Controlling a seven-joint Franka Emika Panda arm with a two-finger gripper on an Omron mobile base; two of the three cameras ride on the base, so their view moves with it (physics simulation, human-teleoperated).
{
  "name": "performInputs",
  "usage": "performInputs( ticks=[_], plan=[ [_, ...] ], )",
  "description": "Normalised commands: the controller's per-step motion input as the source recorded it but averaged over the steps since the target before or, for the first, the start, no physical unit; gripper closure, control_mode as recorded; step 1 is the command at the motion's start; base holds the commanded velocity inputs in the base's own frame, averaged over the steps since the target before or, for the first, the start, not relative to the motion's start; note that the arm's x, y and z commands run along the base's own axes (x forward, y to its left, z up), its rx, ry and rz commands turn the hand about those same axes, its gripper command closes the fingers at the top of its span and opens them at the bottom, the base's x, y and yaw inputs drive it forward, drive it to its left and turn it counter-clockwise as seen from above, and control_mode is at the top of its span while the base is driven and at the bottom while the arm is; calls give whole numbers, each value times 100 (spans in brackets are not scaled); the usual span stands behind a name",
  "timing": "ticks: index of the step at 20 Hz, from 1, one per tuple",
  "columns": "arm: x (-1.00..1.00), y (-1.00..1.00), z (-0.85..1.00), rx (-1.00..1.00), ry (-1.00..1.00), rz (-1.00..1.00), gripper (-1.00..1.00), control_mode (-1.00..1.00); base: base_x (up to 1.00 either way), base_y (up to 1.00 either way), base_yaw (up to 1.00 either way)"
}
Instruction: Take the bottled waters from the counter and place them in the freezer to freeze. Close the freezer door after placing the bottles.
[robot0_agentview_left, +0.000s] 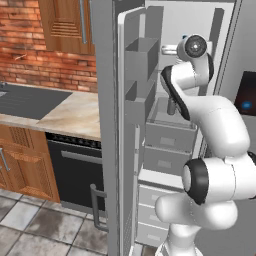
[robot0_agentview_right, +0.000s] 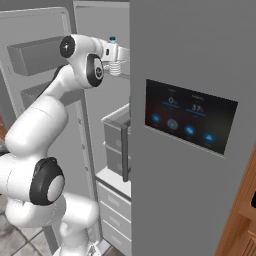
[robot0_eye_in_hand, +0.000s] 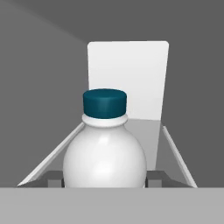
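the clear bottle (robot0_eye_in_hand: 104, 151) sits closest to the hand camera, upright, its blue cap (robot0_eye_in_hand: 104, 103) at twelve o'clock of its white rounded shoulder, with the pincer (robot0_eye_in_hand: 104, 178) open around it: one dark fingertip (robot0_eye_in_hand: 53, 177) shows at eight o'clock of the body and the other at four o'clock, not holding it. behind the bottle a pale shelf (robot0_eye_in_hand: 144, 135) runs away to a bright white back panel (robot0_eye_in_hand: 127, 78) inside the grey freezer (robot0_eye_in_hand: 43, 65). in the left base view the white arm (robot0_agentview_left: 210, 150) rises from five o'clock and reaches up into the open freezer (robot0_agentview_left: 172, 130), above the stacked drawers (robot0_agentview_left: 167, 145); the freezer door (robot0_agentview_left: 127, 125) stands swung open at nine o'clock of the arm, its bins (robot0_agentview_left: 140, 60) facing inward. at nine o'clock of that door lies the tabletop (robot0_agentview_left: 70, 112) with its dark inset panel (robot0_agentview_left: 25, 100), over a black appliance front (robot0_agentview_left: 75, 165). in the right base view the bottle's ribbed body (robot0_agentview_right: 116, 67) and blue cap (robot0_agentview_right: 113, 38) peek out beside the hand at eleven o'clock, just next to the edge of the grey door with the touchscreen (robot0_agentview_right: 190, 117).
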Motion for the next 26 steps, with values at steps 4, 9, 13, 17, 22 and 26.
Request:
performInputs(
  ticks=[4, 9, 13, 17, 22, 26],
  plan=[
    [50, -14, 0, 0, 0, 0, 100, -100, 0, 0, 0],
    [52, -20, -3, 0, 0, -1, 100, -100, 0, 0, 0],
    [46, -33, -16, 0, 0, -2, 100, -100, 0, 0, 0],
    [39, -18, -26, 0, 0, -2, 100, -100, 0, 0, 0],
    [35, -7, -24, 0, 0, -1, 100, -100, 0, 0, 0],
    [25, 0, -26, 0, 0, 0, 100, -100, 0, 0, 0]
  ],
)
